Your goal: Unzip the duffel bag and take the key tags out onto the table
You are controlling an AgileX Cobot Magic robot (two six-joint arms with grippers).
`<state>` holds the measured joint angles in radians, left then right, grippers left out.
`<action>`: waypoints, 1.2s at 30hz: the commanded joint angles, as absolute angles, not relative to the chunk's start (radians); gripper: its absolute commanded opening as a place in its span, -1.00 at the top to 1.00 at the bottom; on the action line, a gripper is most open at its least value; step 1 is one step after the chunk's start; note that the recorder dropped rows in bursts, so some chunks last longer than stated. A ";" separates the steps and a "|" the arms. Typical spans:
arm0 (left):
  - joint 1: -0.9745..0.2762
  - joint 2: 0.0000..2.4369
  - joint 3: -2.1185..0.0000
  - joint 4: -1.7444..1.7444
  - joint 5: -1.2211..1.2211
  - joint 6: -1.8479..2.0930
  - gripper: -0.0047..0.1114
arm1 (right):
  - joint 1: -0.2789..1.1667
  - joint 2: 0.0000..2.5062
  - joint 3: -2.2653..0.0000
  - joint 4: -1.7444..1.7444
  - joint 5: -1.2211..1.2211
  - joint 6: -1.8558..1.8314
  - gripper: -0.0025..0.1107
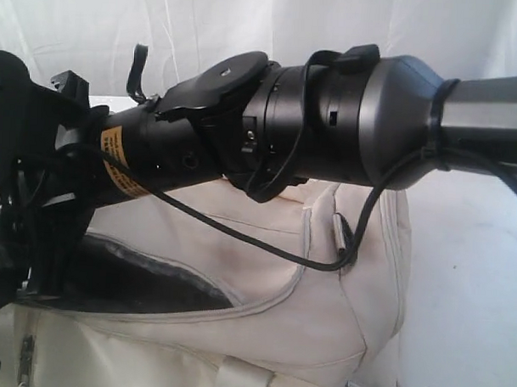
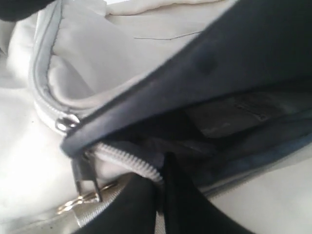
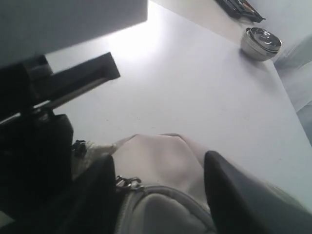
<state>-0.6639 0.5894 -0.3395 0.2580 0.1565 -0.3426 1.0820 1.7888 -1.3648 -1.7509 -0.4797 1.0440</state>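
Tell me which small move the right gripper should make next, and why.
Probably close the open right gripper on the zip pull at the edge of the duffel bag: the zip is only partly open, the left gripper seems to pinch its edge, and no key tags are visible.

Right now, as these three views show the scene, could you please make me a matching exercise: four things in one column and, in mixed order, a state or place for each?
Things:
1. left gripper
2. right gripper
3. duffel bag
4. metal bowl

States or places:
A. stands on the table, apart from the bag
B. jaws apart, bag fabric between them
C. zip partly open, dark lining showing
D. closed on the zip edge

Pairs: 1-D, 2-B, 3-C, 4-A
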 commanded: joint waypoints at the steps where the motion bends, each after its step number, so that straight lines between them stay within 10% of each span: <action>1: -0.661 0.581 -0.339 0.403 0.180 -0.392 0.92 | 1.086 1.794 -1.367 -1.744 -0.510 1.038 0.05; 19: -0.661 0.581 -0.339 0.413 0.180 -0.392 0.92 | 1.155 1.828 -1.314 -1.744 -0.115 1.016 0.29; 36: -0.661 0.581 -0.339 0.413 0.137 -0.392 0.92 | 1.155 1.779 -1.301 -1.744 -0.263 1.204 0.44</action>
